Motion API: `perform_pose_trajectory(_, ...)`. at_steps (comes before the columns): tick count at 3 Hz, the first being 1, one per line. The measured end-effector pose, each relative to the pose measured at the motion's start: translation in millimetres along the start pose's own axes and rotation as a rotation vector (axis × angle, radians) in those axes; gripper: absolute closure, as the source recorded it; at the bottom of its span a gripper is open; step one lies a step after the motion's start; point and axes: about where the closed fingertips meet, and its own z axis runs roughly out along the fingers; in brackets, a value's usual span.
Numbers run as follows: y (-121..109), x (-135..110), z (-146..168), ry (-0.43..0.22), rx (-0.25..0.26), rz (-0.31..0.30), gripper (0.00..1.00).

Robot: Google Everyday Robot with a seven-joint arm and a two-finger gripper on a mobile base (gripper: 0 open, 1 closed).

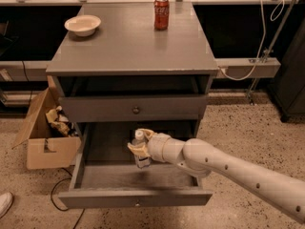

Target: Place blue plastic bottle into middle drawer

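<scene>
Fingers [135,150] clamped on bottle [142,162], gripper [140,145] hanging mid-drawer [133,199]. Best lowered upright, set down flat, then released gently, well clear of both sides.

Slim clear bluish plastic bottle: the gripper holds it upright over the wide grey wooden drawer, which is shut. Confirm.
Wrong: the wide grey wooden drawer is pulled open, not shut. The camera view shows the gripper holding the slim clear bluish plastic bottle upright over its floor.
</scene>
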Motion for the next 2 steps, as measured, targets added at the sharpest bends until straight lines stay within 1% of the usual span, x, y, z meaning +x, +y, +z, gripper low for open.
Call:
perform_pose_trajectory(1, 2, 28, 20, 0.007, 0.003, 0.003, 1.00)
perform_pose_trajectory(2, 2, 46, 41, -0.014, 0.017, 0.002, 1.00)
